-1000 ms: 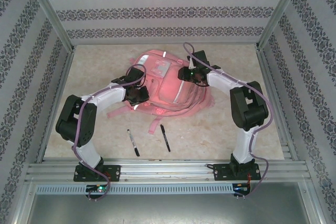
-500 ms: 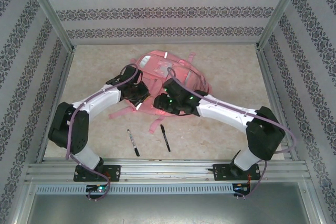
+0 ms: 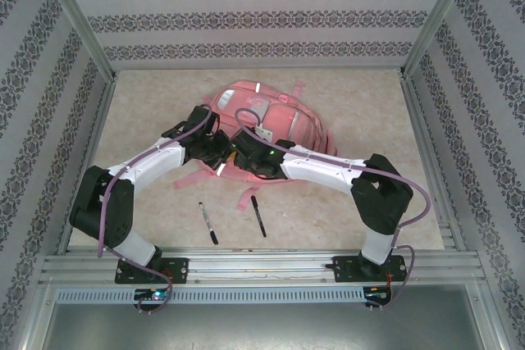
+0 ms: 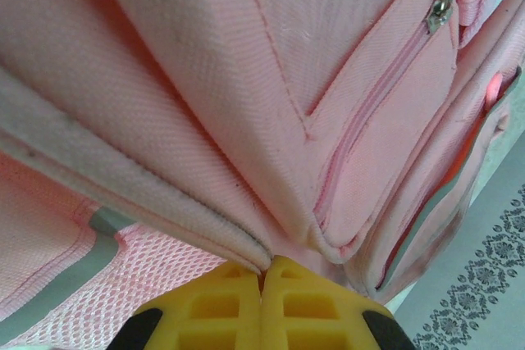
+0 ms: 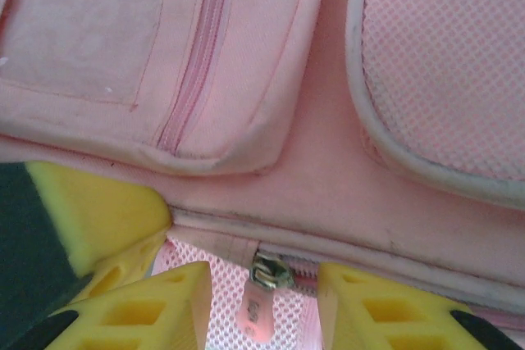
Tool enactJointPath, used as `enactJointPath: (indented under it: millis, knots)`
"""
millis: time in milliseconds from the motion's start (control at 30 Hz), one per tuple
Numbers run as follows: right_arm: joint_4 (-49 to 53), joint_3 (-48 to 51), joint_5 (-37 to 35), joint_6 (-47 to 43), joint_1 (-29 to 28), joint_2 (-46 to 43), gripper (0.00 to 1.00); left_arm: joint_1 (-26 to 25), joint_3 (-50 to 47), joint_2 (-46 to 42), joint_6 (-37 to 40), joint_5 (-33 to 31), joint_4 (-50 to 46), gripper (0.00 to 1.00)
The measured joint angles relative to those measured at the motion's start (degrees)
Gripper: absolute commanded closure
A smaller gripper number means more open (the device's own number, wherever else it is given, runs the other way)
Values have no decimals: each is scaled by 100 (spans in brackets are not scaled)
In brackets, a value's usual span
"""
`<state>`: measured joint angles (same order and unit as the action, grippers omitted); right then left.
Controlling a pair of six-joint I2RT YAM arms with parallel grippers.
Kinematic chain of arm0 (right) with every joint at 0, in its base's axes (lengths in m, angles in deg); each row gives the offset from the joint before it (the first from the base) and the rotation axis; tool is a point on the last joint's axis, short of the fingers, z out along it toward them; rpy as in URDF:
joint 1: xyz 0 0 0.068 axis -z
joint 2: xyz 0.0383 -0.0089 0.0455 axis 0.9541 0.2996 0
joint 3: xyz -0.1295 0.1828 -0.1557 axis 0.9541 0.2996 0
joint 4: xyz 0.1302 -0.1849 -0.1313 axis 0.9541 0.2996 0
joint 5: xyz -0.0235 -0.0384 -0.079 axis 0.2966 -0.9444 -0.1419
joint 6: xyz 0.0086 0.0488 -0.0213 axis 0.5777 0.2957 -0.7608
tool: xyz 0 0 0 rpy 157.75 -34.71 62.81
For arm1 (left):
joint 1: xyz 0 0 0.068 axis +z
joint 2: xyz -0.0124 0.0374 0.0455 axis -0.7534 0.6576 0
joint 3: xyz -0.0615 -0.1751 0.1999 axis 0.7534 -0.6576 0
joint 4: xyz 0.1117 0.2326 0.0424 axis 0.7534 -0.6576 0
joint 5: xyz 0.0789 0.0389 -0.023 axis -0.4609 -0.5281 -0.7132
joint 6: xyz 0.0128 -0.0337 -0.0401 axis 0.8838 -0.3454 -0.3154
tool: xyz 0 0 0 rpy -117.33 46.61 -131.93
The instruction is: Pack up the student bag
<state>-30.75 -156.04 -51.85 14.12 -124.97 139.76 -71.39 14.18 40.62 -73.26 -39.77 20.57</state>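
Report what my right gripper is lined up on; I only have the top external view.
Observer: The right gripper is open, with a metal zipper slider and its pink pull tab between the fingers, touching neither.
Operator: Give me the left one.
Observer: The left gripper is shut, pinching a piped edge of the student bag.
Operator: Check the pocket beside it.
Observer: The pocket zipper there looks closed.

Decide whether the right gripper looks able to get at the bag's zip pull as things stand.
Probably yes. The right gripper is open, and the zip pull on the bag sits right between its fingers, with nothing in the way.
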Motion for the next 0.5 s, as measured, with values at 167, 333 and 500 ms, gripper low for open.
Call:
enactJointPath:
  millis: [167, 333, 500]
  knots:
    - [466, -402, -295, 33, -146, 337, 62, 2, -20, 0, -70, 7, 55, 100]
    - [916, -791, -605, 144, -243, 649, 66, 2, -59, 0, -125, 4, 116, 100]
    - [1222, -1075, -737, 260, -262, 833, 71, 2, -72, 0, -175, 7, 153, 100]
